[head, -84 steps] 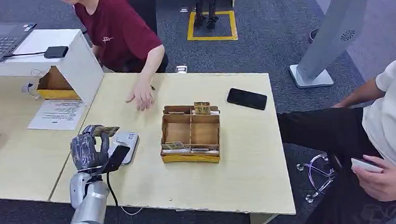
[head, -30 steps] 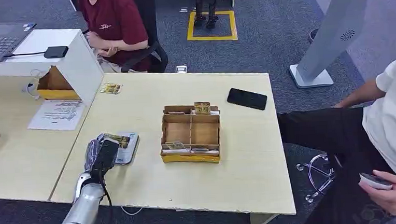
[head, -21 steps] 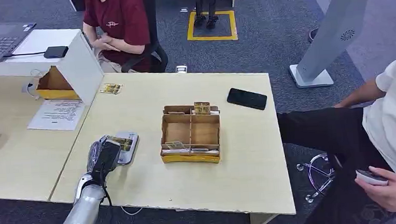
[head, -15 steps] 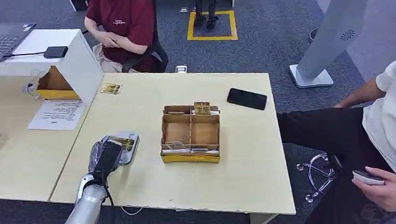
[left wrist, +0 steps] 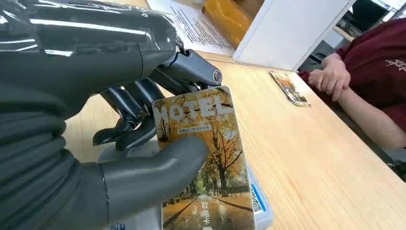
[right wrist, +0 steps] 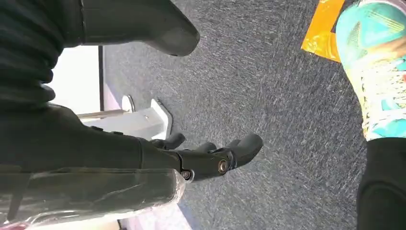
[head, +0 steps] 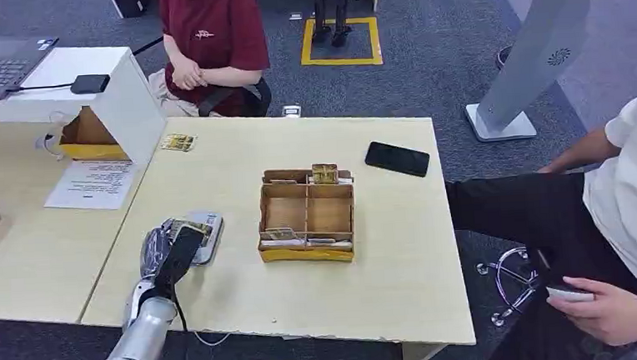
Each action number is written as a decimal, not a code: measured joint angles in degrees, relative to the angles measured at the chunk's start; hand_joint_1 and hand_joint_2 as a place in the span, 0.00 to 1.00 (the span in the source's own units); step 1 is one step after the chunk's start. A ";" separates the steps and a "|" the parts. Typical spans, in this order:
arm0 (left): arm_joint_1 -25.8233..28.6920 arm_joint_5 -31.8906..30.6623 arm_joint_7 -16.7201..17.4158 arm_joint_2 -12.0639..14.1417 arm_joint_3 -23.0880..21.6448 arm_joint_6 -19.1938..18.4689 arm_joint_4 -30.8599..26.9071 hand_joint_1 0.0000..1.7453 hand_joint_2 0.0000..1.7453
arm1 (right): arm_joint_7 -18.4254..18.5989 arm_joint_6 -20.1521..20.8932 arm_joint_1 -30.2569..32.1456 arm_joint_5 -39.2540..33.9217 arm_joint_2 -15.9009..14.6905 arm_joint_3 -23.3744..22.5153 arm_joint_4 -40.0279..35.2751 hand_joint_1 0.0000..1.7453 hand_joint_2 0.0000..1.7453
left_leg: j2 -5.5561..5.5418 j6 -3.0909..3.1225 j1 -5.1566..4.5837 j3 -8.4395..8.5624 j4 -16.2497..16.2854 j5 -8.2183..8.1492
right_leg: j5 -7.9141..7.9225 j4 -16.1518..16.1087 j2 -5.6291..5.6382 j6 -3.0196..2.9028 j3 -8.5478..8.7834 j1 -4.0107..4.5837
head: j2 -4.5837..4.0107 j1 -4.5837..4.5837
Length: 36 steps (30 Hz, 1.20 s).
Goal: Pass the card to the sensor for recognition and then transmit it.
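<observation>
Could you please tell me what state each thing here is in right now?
left hand: holds the card over the sensor.
card: pinched between thumb and fingers.
sensor: flat on the table, partly under the card.
right hand: hangs above the floor, holding nothing.
compartment box: open-topped, cards in some sections.
phone: lying flat, screen dark.

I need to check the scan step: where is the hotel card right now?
The hotel card is held in the left hand, over the grey sensor on the table's near-left part, left of the cardboard organizer.
</observation>
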 joint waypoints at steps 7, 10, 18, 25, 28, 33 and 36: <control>-1.75 -6.19 3.67 0.09 -0.81 4.64 4.84 1.00 1.00 | -0.05 0.06 -0.02 1.64 0.39 -0.72 -0.02 0.00 1.00 | 0.00 0.00 0.00 0.03 0.00 0.00 | 0.00 0.00 0.00 0.00 0.04 0.00 | 0.00 0.00; -2.56 -7.97 4.83 0.20 -0.92 5.91 6.59 1.00 1.00 | 0.07 -0.07 -0.02 2.05 0.42 -0.96 -0.02 0.00 1.00 | 0.00 0.00 0.00 0.04 0.00 0.00 | 0.00 0.00 0.00 0.00 0.05 0.00 | 0.00 0.00; -3.47 -8.42 5.03 0.50 -1.01 6.11 8.53 1.00 1.00 | 0.37 0.13 -0.03 2.53 0.46 -1.59 -0.02 0.00 1.00 | 0.00 0.00 -0.01 0.09 0.00 0.00 | 0.00 0.00 -0.01 -0.01 0.09 0.00 | 0.00 0.00; -3.58 -3.83 1.44 0.63 -0.81 3.02 9.28 1.00 1.00 | 0.00 0.24 -0.03 2.95 0.46 -1.92 -0.02 0.00 1.00 | -0.02 -0.01 -0.01 0.13 -0.01 0.01 | 0.01 0.00 -0.02 -0.01 0.15 0.00 | 0.00 0.00; -3.57 -2.59 0.41 0.66 -0.61 2.02 9.28 1.00 1.00 | -0.02 0.24 -0.03 2.95 0.48 -2.03 -0.02 0.00 1.00 | -0.04 0.01 0.00 0.12 -0.02 0.04 | 0.01 0.01 -0.04 -0.01 0.15 0.00 | 0.00 0.00; -3.51 5.29 -5.20 0.41 0.74 -5.22 9.15 1.00 1.00 | -0.02 0.37 -0.03 3.30 0.48 -2.10 -0.02 0.00 1.00 | -0.05 0.01 -0.01 0.13 -0.01 0.04 | 0.01 0.00 -0.04 0.00 0.16 -0.01 | 0.00 0.00; -2.17 17.43 -10.25 -0.35 3.48 -18.19 5.95 1.00 1.00 | 0.00 0.83 -0.03 4.37 0.48 -2.71 -0.02 0.00 1.00 | -0.06 0.07 -0.01 0.10 -0.01 0.08 | 0.01 0.00 -0.07 0.00 0.12 -0.02 | 0.00 0.00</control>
